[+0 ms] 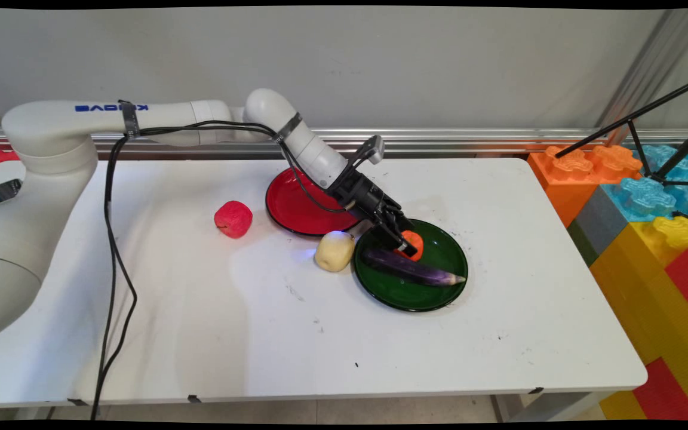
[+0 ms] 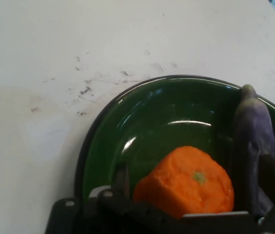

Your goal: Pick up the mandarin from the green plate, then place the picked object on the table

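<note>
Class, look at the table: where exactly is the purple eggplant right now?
In the main view the purple eggplant lies across the green plate, right of centre, just in front of the orange fruit at the gripper.

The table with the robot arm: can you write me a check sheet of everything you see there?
Surface: white table, a few dark specks and scuffs.
Job's things: round orange toy fruit and long purple toy eggplant, both in the glossy green plate.
Clutter: empty glossy red plate; red toy apple to its left; pale yellow toy fruit touching the green plate's left edge.
Grippers: black two-finger gripper around the orange fruit, one finger on each side; real grip not clear.
Cables: black cables hang from the arm to the table's near edge.
Surroundings: grey wall, big coloured building blocks, black tripod legs.
</note>
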